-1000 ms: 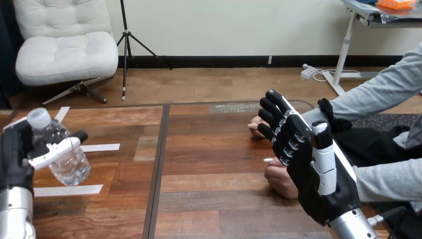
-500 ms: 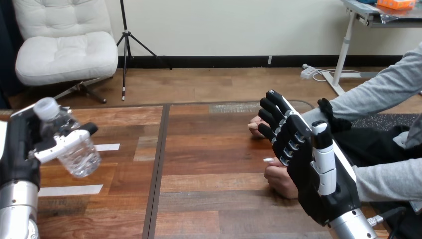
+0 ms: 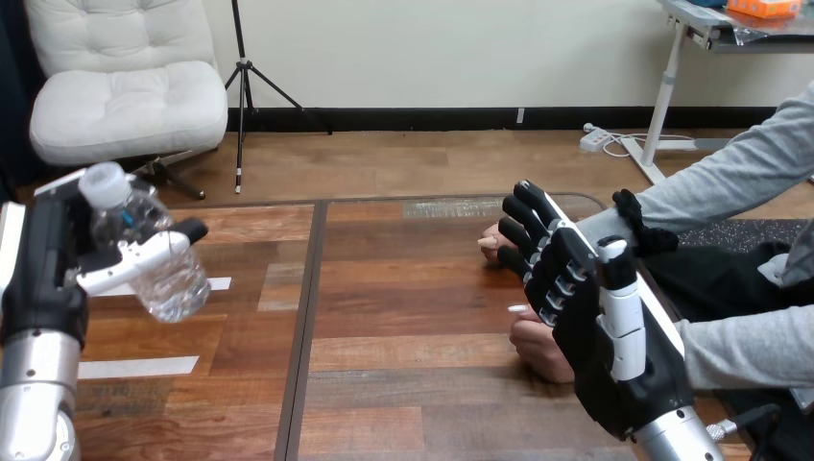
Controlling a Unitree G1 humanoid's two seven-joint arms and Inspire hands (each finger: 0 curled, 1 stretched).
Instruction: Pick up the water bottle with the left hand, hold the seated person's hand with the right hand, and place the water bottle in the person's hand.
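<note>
Brown wooden planks are laid across the table [image 3: 413, 384], and a dark seam [image 3: 305, 317] is run from front to back left of its middle. Above the left part of that surface the water bottle [image 3: 163, 274] is held clear of the wood. It is made of clear, dimpled plastic through which the boards behind are seen, and it is closed with a white cap [image 3: 104, 182]. It is tilted so that the cap is pointed up and to the left, while the rounded base is hung lower, toward the right. The bottle is gripped by the left hand [image 3: 43, 279], whose white-shelled thumb [image 3: 130, 269] is curled across the front of the bottle while the black fingers are wrapped behind it. Strips of white tape [image 3: 134, 367] are stuck on the boards below and behind the bottle. Well apart from it, at the table's right side, the person's two hands are rested on the wood, the farther hand [image 3: 491, 245] toward the far edge and the nearer hand [image 3: 538, 351] closer to the front. The right hand [image 3: 586, 327] is raised upright in front of them with its fingers [image 3: 538, 226] held nearly straight and nothing grasped. Whether the person's hands are touched by it cannot be told.
</note>
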